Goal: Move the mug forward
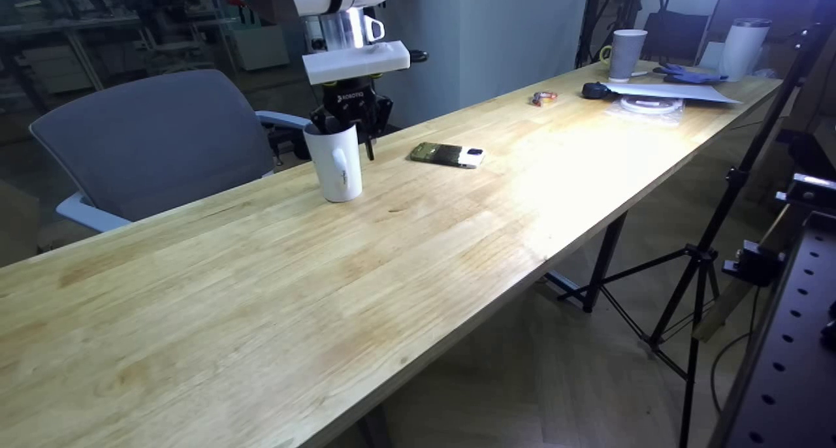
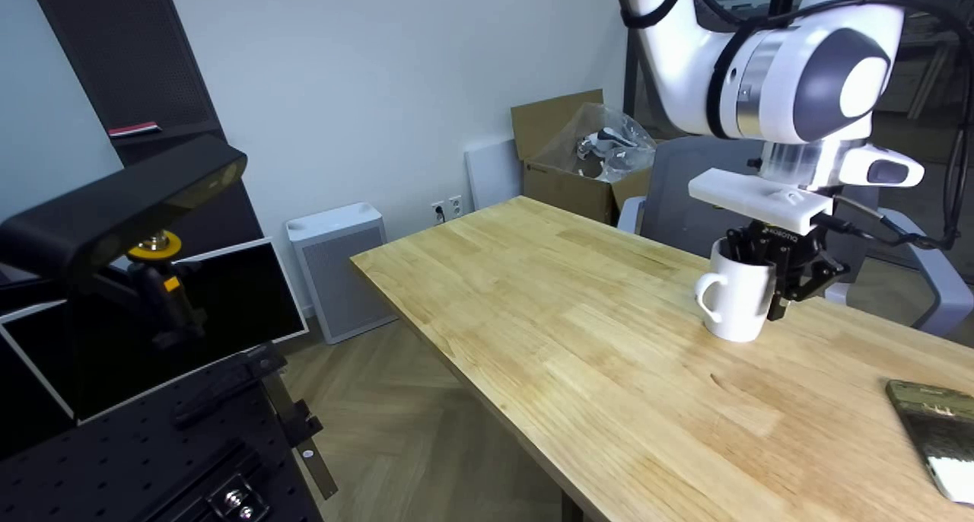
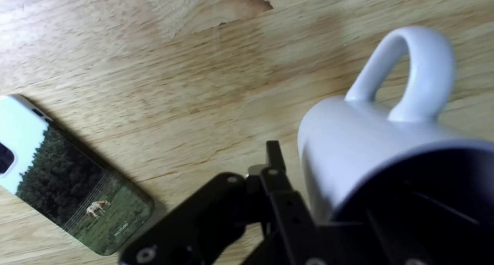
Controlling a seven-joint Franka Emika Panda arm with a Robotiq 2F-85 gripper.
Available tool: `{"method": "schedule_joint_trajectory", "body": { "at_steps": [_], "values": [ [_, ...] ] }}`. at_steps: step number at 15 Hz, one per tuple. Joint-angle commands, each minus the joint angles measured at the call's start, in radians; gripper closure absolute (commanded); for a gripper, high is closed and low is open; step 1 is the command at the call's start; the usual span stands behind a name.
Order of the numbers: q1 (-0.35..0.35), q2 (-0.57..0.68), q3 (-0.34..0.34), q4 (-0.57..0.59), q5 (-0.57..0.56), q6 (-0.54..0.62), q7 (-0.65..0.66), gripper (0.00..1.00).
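Observation:
The white mug point(image 1: 335, 164) stands upright on the wooden table, near the edge by the chair. Its loop handle points to the left in an exterior view point(image 2: 711, 297). My gripper point(image 1: 354, 140) comes down over the mug's rim from above, straddling the wall. One finger point(image 3: 274, 155) is outside the mug, with a narrow gap between it and the outer wall in the wrist view. The opposite finger reaches into the mug's dark interior, where its tip is hidden. The jaws stand apart around the wall, not pressed against it as far as the wrist view shows.
A phone in a patterned case point(image 3: 77, 176) lies close beside the mug. At the far end are a grey cup point(image 1: 628, 55), a white tumbler point(image 1: 744, 49), gloves point(image 1: 691, 74) and a small orange item point(image 1: 544, 98). An office chair point(image 1: 157, 141) stands at the table's edge.

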Motion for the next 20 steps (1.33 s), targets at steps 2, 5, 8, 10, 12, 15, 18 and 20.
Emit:
{"method": "schedule_joint_trajectory", "body": {
  "at_steps": [2,5,8,10,12,15,18,20],
  "values": [
    [0.013,0.004,-0.025,0.031,-0.025,-0.011,0.043,1.0],
    [0.02,-0.002,-0.042,0.048,-0.044,-0.032,0.049,0.98],
    [0.027,-0.009,-0.064,0.073,-0.07,-0.048,0.064,0.98],
    [0.03,-0.014,-0.074,0.095,-0.086,-0.055,0.074,0.98],
    [0.032,-0.02,-0.082,0.118,-0.098,-0.062,0.08,0.98],
    [0.041,-0.046,-0.088,0.111,-0.116,-0.065,0.08,0.98],
    [0.053,-0.096,-0.088,0.05,-0.136,-0.046,0.071,0.98],
    [0.063,-0.138,-0.086,-0.01,-0.151,-0.018,0.064,0.98]
  ]
}}
